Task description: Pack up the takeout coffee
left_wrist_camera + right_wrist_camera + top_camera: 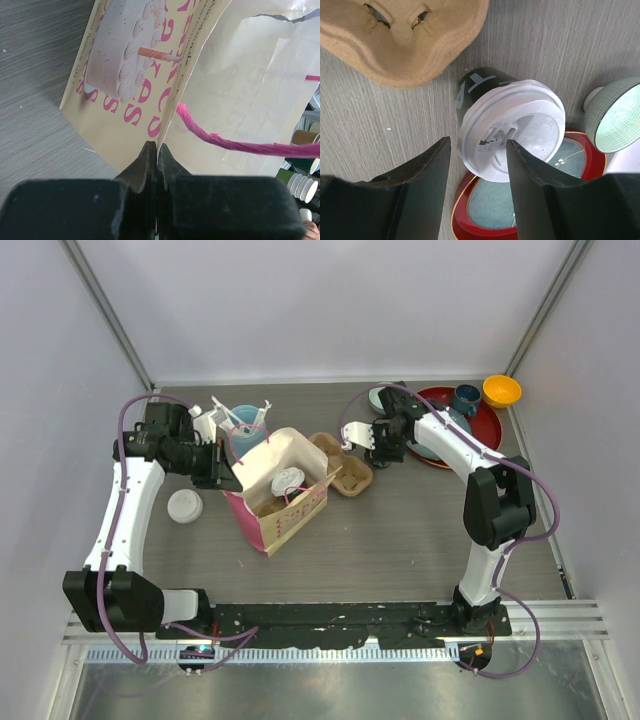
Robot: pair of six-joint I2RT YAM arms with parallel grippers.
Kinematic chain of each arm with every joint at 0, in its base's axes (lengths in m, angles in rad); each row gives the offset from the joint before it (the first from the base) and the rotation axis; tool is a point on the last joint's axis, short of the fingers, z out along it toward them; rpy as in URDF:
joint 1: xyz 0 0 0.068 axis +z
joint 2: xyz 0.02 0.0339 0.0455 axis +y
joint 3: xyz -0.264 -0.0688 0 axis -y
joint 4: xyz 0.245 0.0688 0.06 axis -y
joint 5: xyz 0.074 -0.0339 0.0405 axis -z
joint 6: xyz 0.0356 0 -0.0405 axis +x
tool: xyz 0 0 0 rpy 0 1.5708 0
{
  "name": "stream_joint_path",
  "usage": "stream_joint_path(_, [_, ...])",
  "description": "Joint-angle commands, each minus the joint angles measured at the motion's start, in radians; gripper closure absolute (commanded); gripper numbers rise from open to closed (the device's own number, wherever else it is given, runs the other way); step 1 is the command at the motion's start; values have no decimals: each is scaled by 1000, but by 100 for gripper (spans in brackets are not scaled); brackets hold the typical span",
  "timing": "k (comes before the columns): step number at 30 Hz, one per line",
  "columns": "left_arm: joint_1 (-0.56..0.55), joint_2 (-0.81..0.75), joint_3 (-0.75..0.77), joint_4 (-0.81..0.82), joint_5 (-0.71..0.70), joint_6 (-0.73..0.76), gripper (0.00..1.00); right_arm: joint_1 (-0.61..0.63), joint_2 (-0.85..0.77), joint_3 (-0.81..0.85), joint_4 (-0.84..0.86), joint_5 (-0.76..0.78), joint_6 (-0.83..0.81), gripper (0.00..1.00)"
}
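Paper bag (125, 75): pink block lettering, cut off by the frame, beside a printed cake; the small print looks like "Handmade". Left gripper (157, 150) jaws pinched flat on the bag rim. The bag holds one lidded coffee cup (290, 478). The other coffee cup (520, 130), black with partly hidden white lettering, is on the tabletop (380, 130) between the cardboard carrier (405, 40) and the red plate (470, 220). Right gripper (478, 144) jaws part-open at its lid; contact unclear.
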Motion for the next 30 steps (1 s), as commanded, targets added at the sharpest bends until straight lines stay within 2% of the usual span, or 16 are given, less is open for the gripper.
stream_joint_path(1, [-4,-4,21,-34,-11,16,100,7,-23,-12,38,4,-25,47])
stream_joint_path(9, [-6,-4,21,-40,-10,19,100,7,-1,-5,38,7,-28,55])
stream_joint_path(18, [-6,7,24,-40,0,17,100,7,-6,-9,42,-2,-28,57])
stream_joint_path(30, [-7,4,23,-41,9,17,100,10,-18,-25,38,-3,-13,84])
